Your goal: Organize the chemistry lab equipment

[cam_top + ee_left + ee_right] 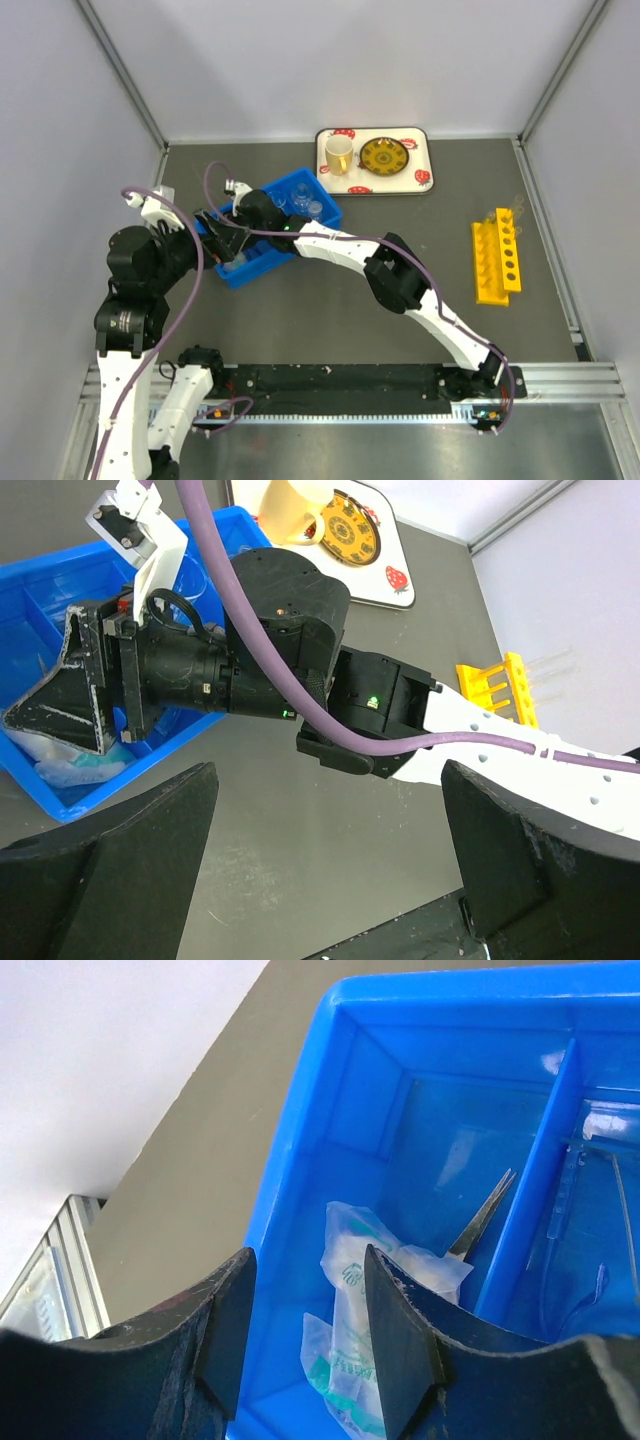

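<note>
On the overhead feed my right arm stretches across the table from its base at the near right to the blue bin, which sits left of centre toward the far side. The right gripper hangs over the left end of the bin. Its jaws are parted by a narrow gap with nothing between them, so it is released, not grasping.

Through that gap, on the right wrist camera, I see plastic-wrapped packets with green print lying on the floor of the end compartment. A pair of metal tweezers lies next to them, close to the divider. Past the divider, the next compartment holds clear droppers; I cannot count them.

The left gripper is spread wide and holds nothing. It hovers above the table near the bin's left end, its camera looking straight at the right wrist.

The yellow test-tube rack lies on the table at the right, well apart from the bin. Something clear juts past its far end, too faint for me to name. A white tray with strawberry prints sits by the back edge, just beyond the bin — on it are a cream cup and a round yellow disc, side by side.
</note>
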Motion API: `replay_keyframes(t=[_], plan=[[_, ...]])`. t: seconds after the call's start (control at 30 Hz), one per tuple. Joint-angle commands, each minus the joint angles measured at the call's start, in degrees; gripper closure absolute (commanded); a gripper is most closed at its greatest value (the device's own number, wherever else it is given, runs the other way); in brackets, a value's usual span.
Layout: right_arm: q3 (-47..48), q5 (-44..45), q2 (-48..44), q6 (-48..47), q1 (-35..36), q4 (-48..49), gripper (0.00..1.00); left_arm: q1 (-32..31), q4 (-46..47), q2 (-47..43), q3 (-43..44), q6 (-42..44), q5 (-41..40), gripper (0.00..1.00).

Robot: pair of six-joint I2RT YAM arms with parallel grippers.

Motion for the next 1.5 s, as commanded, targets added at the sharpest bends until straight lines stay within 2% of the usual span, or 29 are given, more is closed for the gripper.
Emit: replay_keyframes(t=[0.0, 0.13, 0.27, 0.43, 0.53, 0.57, 0.6, 0.77, 0.8, 0.93, 1.03, 1.3, 1.47], plan=[[0.48, 0.07, -5.03, -1.75, 0.25, 3.48, 0.50, -0.22, 2.74, 0.45, 0.00, 1.39, 0.26, 0.01], [-3.73, 1.83, -12.06, -3.34, -0.97, 4.62, 0.49, -0.22, 1.08, 1.50, 2.20, 3.14, -1.14, 0.01], [-15.94, 1.13, -21.99, -1.58, -4.31, 11.98, 0.47, -1.01, -0.07, 1.94, 3.69, 6.48, -5.44, 0.01], [-28.06, 3.05, -34.91, -3.67, -9.15, 12.19, 0.41, -1.54, -0.07, 4.66, 4.40, 9.21, -9.23, 0.01], [-32.99, 8.22, -43.43, -8.50, -11.52, 7.53, 0.25, -1.54, 1.33, 6.24, 4.14, 9.56, -9.76, 0.01], [-34.32, 9.81, -47.28, -9.83, -12.31, 6.82, 0.09, -1.54, 2.12, 6.60, 3.88, 9.65, -9.68, 0.01], [-35.63, 11.48, -49.58, -11.41, -12.49, 6.21, 0.02, -1.54, 3.69, 7.21, 3.61, 9.83, -9.50, 0.01], [-42.06, 25.37, -60.67, -21.69, -12.58, 0.76, 0.01, -1.54, 11.86, 8.27, 0.28, 11.67, -10.99, 0.01], [-42.41, 29.13, -63.21, -22.84, -12.58, -0.12, 0.01, -1.63, 15.88, 8.44, -1.12, 12.37, -10.82, 0.01], [-45.92, 40.11, -68.85, -27.93, -12.67, -2.23, 0.01, -1.63, 22.68, 10.19, -2.81, 13.78, -9.59, 0.01], [-47.24, 48.19, -71.22, -30.83, -12.67, -3.02, 0.01, -2.07, 24.09, 14.24, -1.14, 14.49, -9.50, 0.01], [-46.29, 65.79, -70.44, -36.99, -14.25, -6.88, 0.01, -3.21, 30.25, 22.40, 2.98, 14.31, -13.27, 0.01], [-44.26, 69.86, -68.24, -38.14, -15.30, -9.27, 0.01, -5.49, 31.12, 26.54, 6.77, 15.80, -17.67, 0.01]])
